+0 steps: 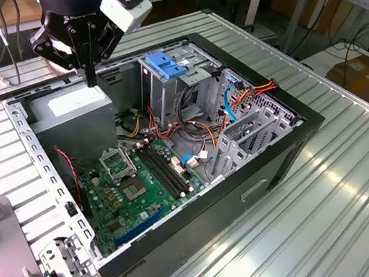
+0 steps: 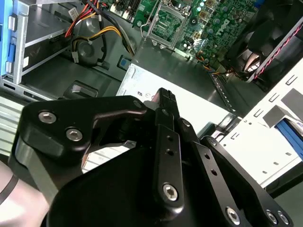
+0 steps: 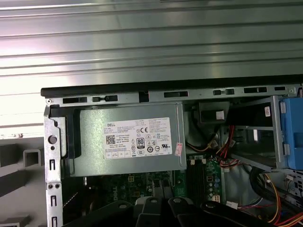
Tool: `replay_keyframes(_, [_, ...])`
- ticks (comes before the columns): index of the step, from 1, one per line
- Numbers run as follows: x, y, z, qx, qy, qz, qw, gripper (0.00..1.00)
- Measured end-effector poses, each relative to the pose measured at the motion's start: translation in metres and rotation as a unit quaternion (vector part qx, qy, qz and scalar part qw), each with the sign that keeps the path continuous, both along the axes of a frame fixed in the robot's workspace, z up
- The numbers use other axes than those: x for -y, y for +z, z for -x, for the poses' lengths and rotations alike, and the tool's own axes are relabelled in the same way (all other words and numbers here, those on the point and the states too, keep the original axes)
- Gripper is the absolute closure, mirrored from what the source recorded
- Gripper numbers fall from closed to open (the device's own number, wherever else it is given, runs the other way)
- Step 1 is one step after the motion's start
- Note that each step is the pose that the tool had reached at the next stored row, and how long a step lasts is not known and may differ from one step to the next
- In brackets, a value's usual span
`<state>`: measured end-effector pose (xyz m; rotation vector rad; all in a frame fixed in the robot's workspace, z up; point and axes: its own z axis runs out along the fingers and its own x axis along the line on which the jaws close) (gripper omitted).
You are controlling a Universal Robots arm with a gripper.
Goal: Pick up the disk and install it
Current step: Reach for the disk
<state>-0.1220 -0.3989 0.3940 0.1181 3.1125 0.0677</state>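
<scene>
Step in hand, as I judge it: the pick-up, not yet made. The tool carries nothing. The black two-finger gripper (image 1: 90, 75) hangs over the far corner of the open black desktop computer case (image 1: 207, 237), on the exterior view's left. Its tips are just above the big grey metal power-supply box with a white sticker (image 1: 71, 108). The fingers look pressed together with nothing between them, and the second wrist view of the gripper (image 2: 164, 98) reads the same way.

The first wrist view looks straight down on that power-supply box (image 3: 128, 142), with the green motherboard (image 3: 142, 182) on its near side.

The tall grey sheet-metal cage (image 1: 164, 96) stands upright mid-case, to the exterior view's right of the box, topped by a light-blue plastic latch (image 1: 162, 64). Orange, red and blue cables (image 1: 234, 99) run just right of it. I cannot tell whether the cage's bay is occupied.

The disk is not in the gripper, and beyond that I cannot tell where it lies, so its heading and long axis cannot be told either.

Judged need for the grasp: jaws opened first, then closed across the disk's short side so that the long axis is free to line up with the bay. The cables by the cage look like the snag risk. The case sits on a ribbed aluminium table (image 1: 337, 213).
</scene>
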Motion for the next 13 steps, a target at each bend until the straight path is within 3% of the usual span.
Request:
replay_keyframes(5, [0.0, 0.0001, 0.0011, 0.0, 0.0, 0.0001, 1.0, 0.89])
replay_keyframes(13, [0.0, 0.0, 0.01, 0.0, 0.0, 0.0, 1.0, 0.89])
